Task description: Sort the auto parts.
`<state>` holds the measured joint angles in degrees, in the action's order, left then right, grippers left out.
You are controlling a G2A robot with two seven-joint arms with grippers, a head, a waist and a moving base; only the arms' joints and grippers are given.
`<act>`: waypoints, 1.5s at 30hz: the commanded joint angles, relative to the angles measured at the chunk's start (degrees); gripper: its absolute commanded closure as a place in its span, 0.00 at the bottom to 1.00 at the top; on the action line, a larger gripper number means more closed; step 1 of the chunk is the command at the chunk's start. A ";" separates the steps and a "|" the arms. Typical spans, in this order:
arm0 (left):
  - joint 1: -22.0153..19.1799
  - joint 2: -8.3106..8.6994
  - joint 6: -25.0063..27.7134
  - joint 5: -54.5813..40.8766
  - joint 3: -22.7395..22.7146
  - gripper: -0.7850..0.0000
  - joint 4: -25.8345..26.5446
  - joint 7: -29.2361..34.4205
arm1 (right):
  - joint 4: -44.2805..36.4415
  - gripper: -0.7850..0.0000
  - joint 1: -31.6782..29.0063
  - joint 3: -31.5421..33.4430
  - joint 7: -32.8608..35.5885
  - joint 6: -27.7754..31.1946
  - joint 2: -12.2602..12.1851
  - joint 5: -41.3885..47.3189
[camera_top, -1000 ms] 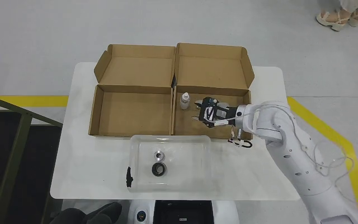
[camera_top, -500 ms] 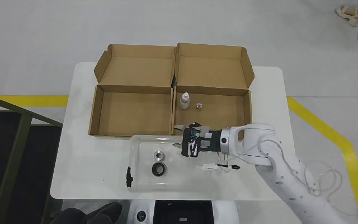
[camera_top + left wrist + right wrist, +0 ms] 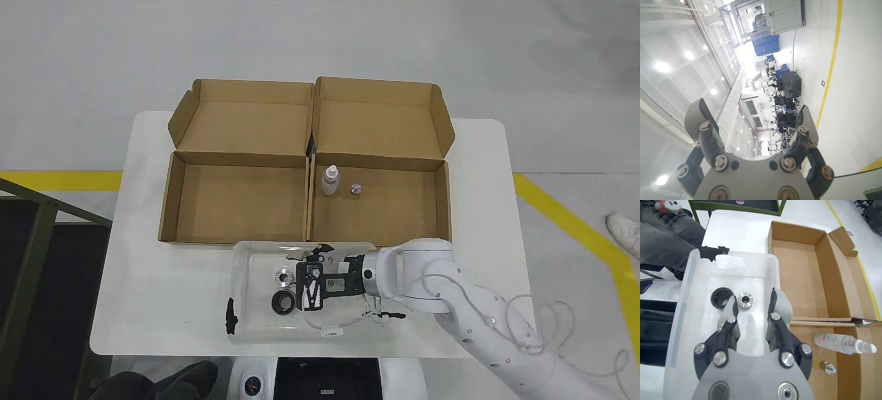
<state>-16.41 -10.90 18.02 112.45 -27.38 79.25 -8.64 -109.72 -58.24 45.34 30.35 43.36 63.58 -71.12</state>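
A clear plastic bin at the table's front holds a silver metal bushing and a black ring bearing. My right gripper hangs open over the bin, close beside the bushing, with nothing between its fingers. In the right cardboard box lie a white spray bottle and a small silver part. The left cardboard box is bare inside. My left gripper is open, facing the room.
Both boxes stand side by side behind the bin with their lids folded back. A torn black tape strip sticks to the bin's rim. White table shows to either side of the bin and boxes.
My right arm has swung from the right box, where it left the small silver part, back over the clear bin and now hovers by the bushing.
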 commanded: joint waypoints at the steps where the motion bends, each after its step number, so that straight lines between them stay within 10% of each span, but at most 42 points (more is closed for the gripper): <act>1: 0.00 0.00 0.00 0.00 0.00 0.00 0.00 0.00 | 0.79 0.61 0.33 -0.81 -0.08 -0.46 0.25 -0.66; 45: 0.00 0.00 0.00 0.00 0.00 0.00 0.00 0.00 | 16.63 0.62 7.19 -11.87 -1.41 -2.70 6.03 -5.04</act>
<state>-16.41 -10.90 18.02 112.45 -27.38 79.25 -8.64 -93.49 -51.35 33.72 29.06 40.71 69.39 -76.21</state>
